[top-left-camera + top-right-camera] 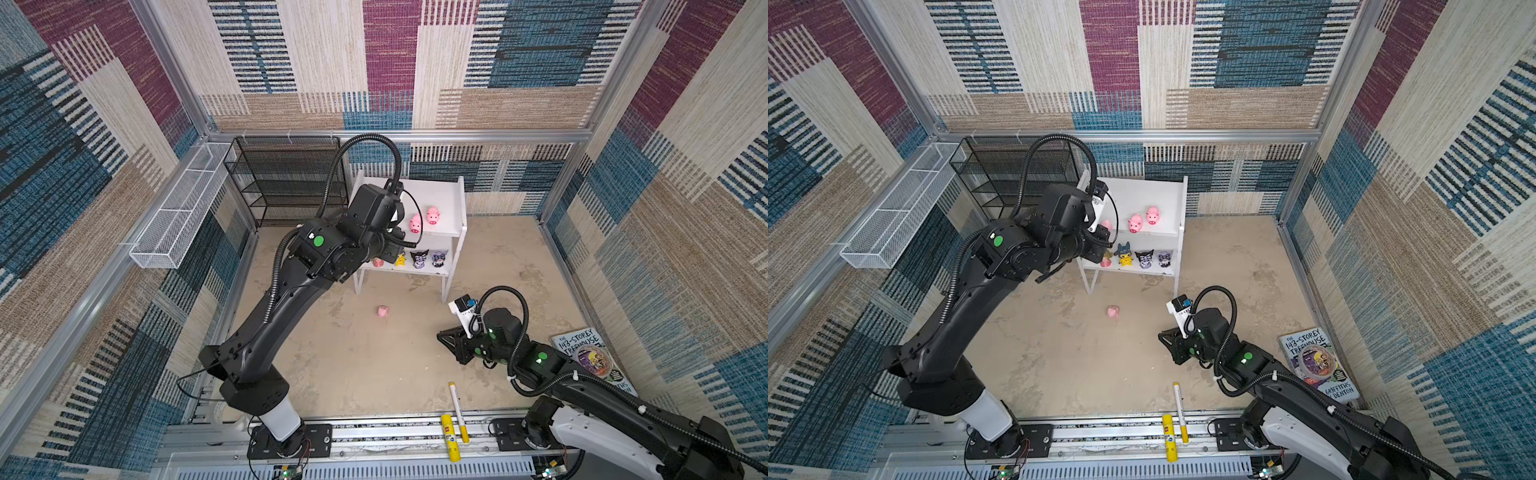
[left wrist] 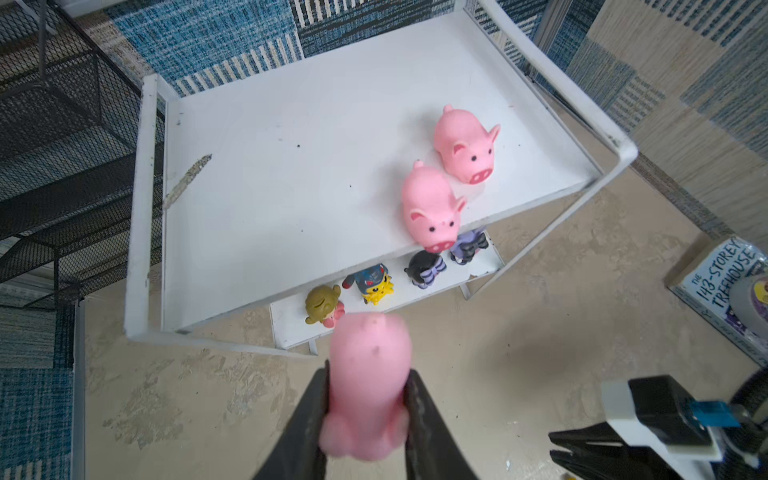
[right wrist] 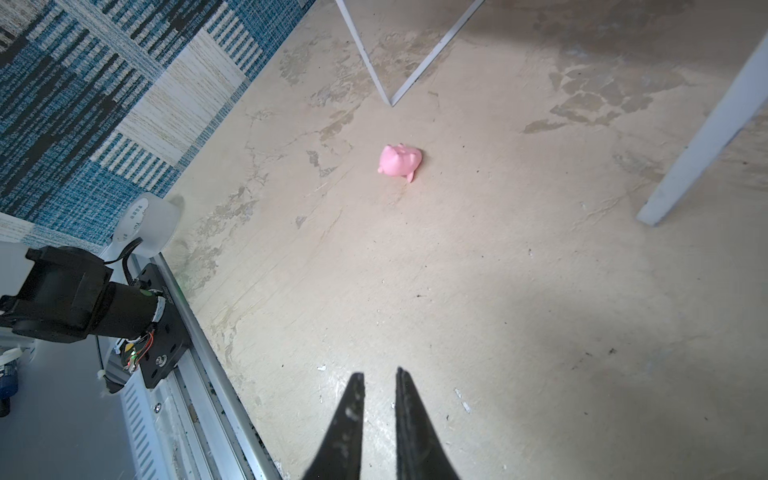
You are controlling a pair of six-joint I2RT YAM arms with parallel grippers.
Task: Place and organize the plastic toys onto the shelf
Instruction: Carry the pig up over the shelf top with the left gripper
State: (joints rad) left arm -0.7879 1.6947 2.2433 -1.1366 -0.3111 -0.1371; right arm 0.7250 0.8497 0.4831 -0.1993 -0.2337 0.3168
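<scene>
My left gripper [image 2: 367, 376] is shut on a pink pig [image 2: 368, 386], whose body sticks out past the fingertips. It hangs at the front left of the white shelf [image 1: 440, 195]; the pig [image 1: 1106, 225] peeks out beside the wrist. Two pink pigs [image 2: 434, 212] [image 2: 467, 145] stand on the top board. On the lower board stand a blond doll [image 2: 322, 305], a yellow figure with a blue hood [image 2: 374, 284] and two black-and-purple figures [image 2: 424, 270] [image 2: 467, 245]. Another pink pig [image 1: 382, 311] [image 3: 400, 161] lies on the floor before the shelf. My right gripper [image 3: 379, 374] is slightly open and empty, low over the floor.
A black mesh rack [image 1: 286, 178] stands left of the shelf, and a long white wire basket [image 1: 178, 208] hangs on the left wall. A book [image 1: 582, 345] with a round tub [image 1: 598, 359] lies at the right. A marker [image 1: 459, 411] and a yellow tube [image 1: 450, 436] lie at the front rail.
</scene>
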